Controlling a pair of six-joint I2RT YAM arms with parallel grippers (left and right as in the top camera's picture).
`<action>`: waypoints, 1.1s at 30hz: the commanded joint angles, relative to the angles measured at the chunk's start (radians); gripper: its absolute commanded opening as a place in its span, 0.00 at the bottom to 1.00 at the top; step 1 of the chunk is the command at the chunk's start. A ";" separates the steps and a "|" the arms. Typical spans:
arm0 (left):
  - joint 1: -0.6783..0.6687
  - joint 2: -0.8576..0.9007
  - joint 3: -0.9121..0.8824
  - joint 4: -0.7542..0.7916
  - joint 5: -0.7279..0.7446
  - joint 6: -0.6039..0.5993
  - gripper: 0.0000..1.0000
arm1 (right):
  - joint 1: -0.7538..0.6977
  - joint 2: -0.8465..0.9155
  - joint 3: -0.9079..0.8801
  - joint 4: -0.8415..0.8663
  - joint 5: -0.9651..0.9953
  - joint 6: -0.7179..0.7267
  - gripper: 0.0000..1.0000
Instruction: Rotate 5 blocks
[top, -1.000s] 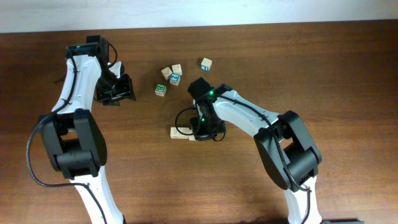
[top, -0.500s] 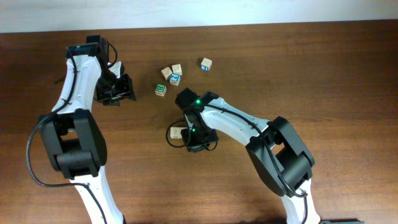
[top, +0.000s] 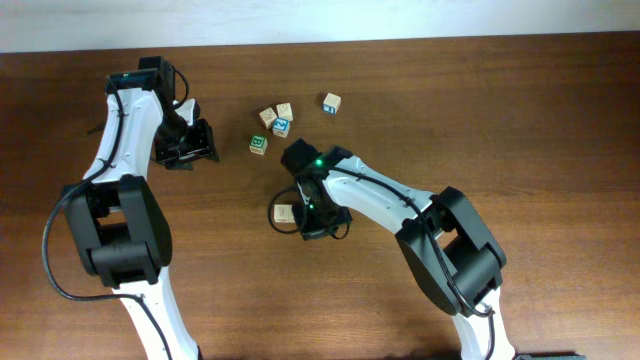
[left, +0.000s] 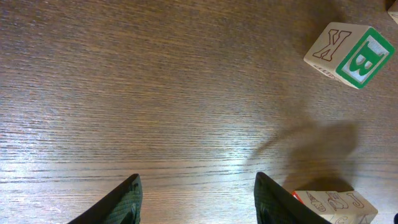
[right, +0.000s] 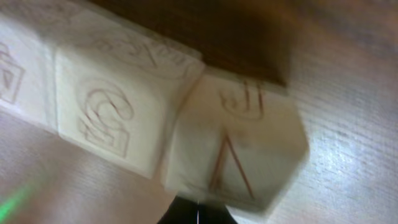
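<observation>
My right claw (right: 198, 214) is pressed together, its tip at the cream block (right: 239, 146) mid-tabletop (top: 520, 120). I'd push slowly off-centre at a corner so it turns without dragging its neighbour (right: 109, 115). My left claw (left: 199, 186) hangs spread, empty.

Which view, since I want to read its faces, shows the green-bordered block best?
Left wrist view: the green-bordered block sits close and sharp, green-framed face and a cream lettered side showing. Overhead shows it tiny, from above. Right wrist view lacks it.
</observation>
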 joint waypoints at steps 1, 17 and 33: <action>0.000 0.012 0.017 0.000 0.000 -0.009 0.56 | -0.018 -0.008 0.081 -0.148 0.019 -0.019 0.05; 0.000 0.012 0.017 0.001 0.000 -0.009 0.55 | -0.067 -0.002 0.092 -0.054 0.038 -0.010 0.04; 0.000 0.012 0.017 0.001 0.000 -0.009 0.56 | -0.077 -0.004 0.150 -0.146 0.000 -0.015 0.04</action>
